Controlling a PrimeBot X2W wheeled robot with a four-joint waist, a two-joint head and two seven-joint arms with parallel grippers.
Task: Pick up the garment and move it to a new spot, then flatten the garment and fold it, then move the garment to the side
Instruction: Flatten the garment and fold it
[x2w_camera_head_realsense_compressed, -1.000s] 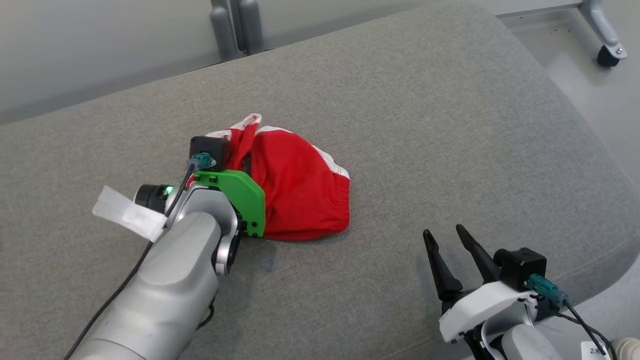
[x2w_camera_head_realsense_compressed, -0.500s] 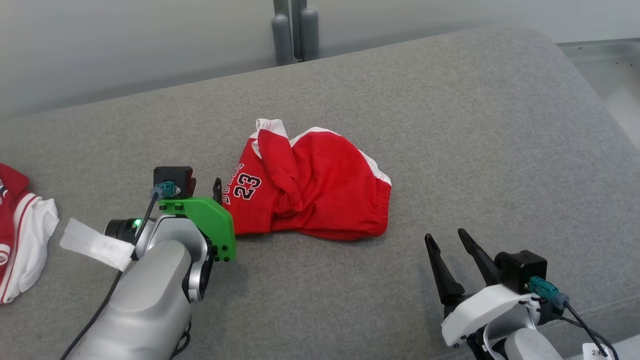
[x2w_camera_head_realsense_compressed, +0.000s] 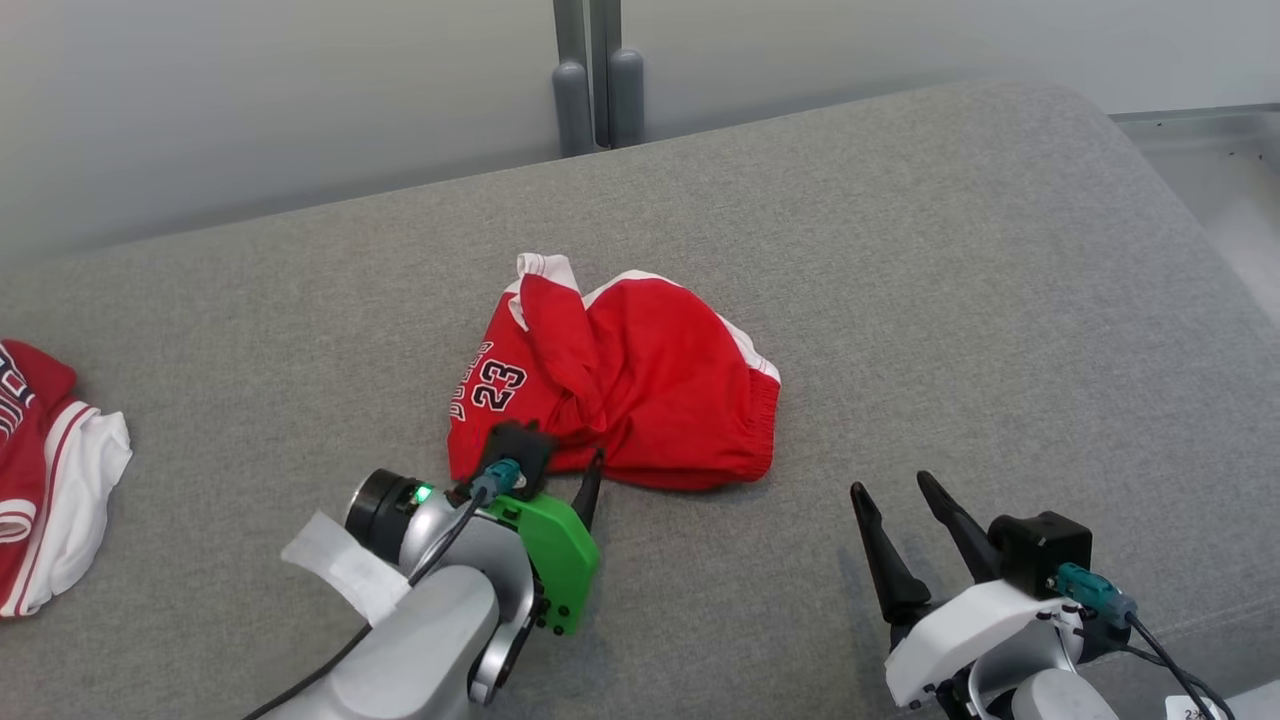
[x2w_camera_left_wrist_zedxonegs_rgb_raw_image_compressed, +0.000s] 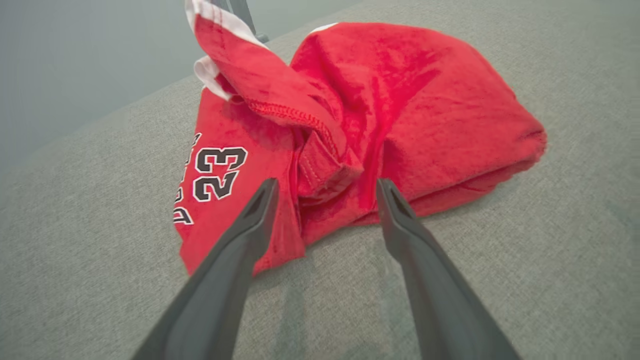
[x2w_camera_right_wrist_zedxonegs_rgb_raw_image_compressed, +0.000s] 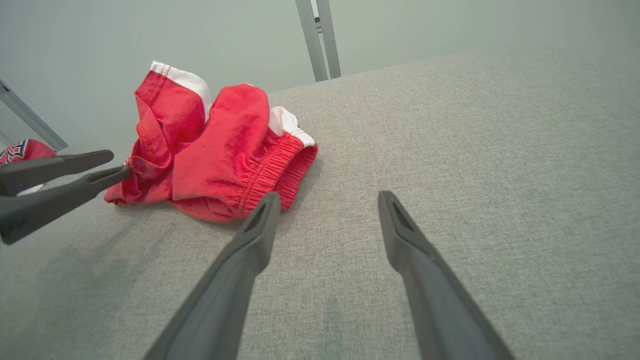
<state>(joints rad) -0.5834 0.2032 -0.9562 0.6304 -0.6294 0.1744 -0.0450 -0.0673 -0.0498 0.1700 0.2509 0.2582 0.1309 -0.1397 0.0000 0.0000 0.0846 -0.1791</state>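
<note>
Starting at my far left, a second garment (x2w_camera_head_realsense_compressed: 48, 480), red with white parts, lies bunched at the edge of the grey cushion (x2w_camera_head_realsense_compressed: 930, 260), well apart from everything else. Next comes my left gripper (x2w_camera_left_wrist_zedxonegs_rgb_raw_image_compressed: 326, 184), its two dark fingers spread with nothing pinched between them, pointing into the near edge of the garment (x2w_camera_head_realsense_compressed: 640, 380). In the left wrist view one fingertip sits over the flat panel and the other beside a thick rolled fold, with a bunched hem in the gap; I cannot tell whether the tips touch the cloth. The garment lies near the middle of the cushion, crumpled into a rough heap. It is bright red with white trim. On its left side a flat panel carries a black "23" outlined in white, beside curved lettering that I cannot read. A twisted flap with a white edge rises at the far side, and the right side ends in a gathered elastic band doubled over on itself. Further right, my right gripper (x2w_camera_head_realsense_compressed: 890, 483) hovers over bare cushion near the garment's elastic end but apart from it, fingers spread and holding nothing.
</note>
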